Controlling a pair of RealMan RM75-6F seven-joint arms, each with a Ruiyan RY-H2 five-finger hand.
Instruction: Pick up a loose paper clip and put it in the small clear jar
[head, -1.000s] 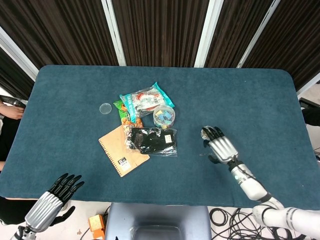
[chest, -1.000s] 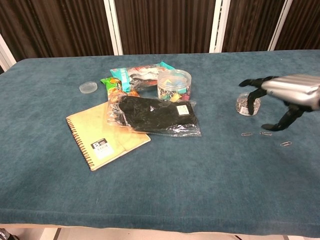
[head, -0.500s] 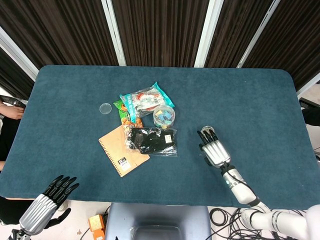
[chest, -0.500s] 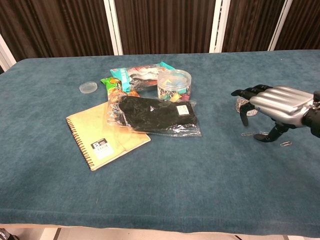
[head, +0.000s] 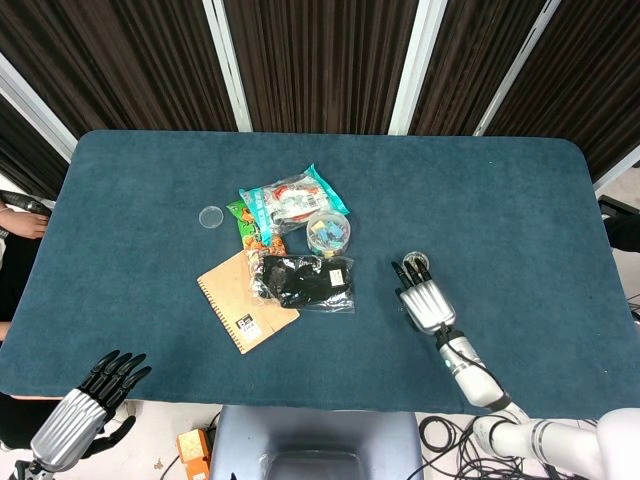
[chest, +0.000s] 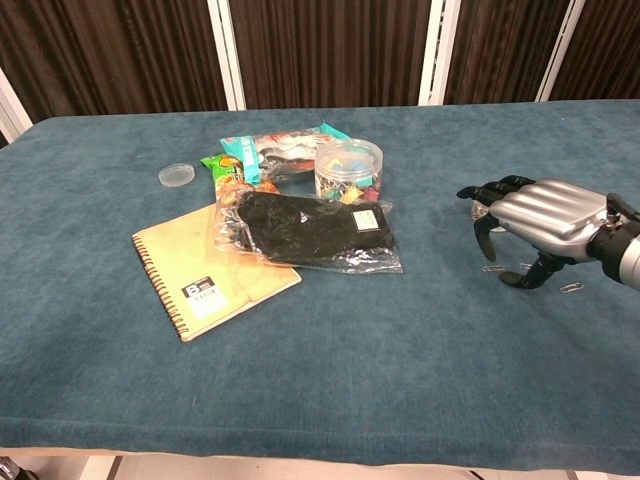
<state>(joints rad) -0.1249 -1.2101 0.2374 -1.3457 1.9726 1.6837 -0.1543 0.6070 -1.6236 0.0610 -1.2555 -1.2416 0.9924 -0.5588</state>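
Early stage, nothing picked yet as far as I can see. Right hand (chest: 540, 222) hovers low over the table (chest: 330, 350), palm down, fingers curled downward but apart, and I see nothing held in them. Loose paper clips lie on the cloth under and beside it: one paper clip (chest: 493, 268) just below the fingertips, another clip (chest: 572, 287) nearer the wrist, a third mostly hidden by the thumb. The small clear jar (head: 417, 265) sits just past the fingertips, lid off, apparently already holding some clips, though that's hard to confirm at this size. What's left, in my judgement: pinch one clip off the cloth, lift, shift slightly forward, drop it in the jar. A flat wire clip on soft fabric looks fiddly to pinch. Left hand (head: 88, 405) is off the near table edge, fingers spread, holding nothing, not involved. View differences: head view shows the jar partly covered by the fingertips and the left hand in view, but the clips are hidden under the right hand or too small to see. Chest view shows the clips and the gap between hand and cloth, but the hand blocks most of the jar and the left hand is out of frame.
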